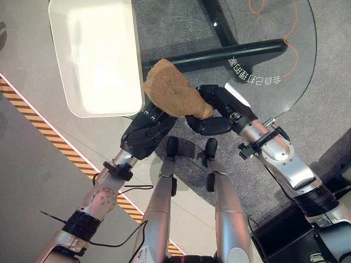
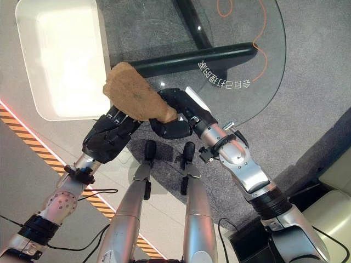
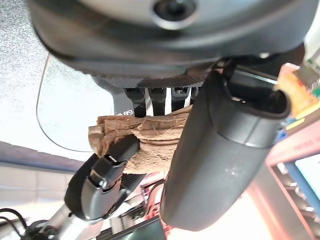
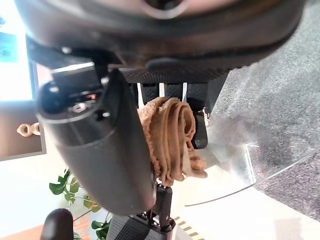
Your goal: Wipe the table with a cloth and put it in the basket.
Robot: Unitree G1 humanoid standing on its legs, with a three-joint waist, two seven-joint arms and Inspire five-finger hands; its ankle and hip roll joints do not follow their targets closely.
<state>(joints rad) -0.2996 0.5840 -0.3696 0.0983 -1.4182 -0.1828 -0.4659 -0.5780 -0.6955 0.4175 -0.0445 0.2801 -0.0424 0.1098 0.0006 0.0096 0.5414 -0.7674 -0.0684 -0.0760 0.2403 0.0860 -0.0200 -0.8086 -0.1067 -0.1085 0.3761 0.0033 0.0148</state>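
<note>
Setting: a round glass table (image 1: 299,82) seen from above, with a white basket (image 1: 74,104) resting at its left edge.
Cloth: a crumpled tan cloth (image 1: 175,93) is lifted off the glass, just beside the basket's near right corner and not yet over its opening.
Left hand: the left hand (image 1: 147,130) is under the cloth's left part; in its wrist view the fingers and thumb are open, not yet closed on the fabric.
Right hand: the right hand (image 1: 219,112) meets the cloth from the right; its wrist view shows the fingers and thumb clamped on a rolled fold (image 4: 170,137).
Step in hand: judged from this, the right hand holds the cloth while the open left hand moves to grasp it.
Doing it well: keep the right hold firm, close the left hand on the cloth, move the bundle left until it hangs clearly inside the basket's rim, then release; letting go early could drape the cloth over the wall or drop it on the floor.
</note>
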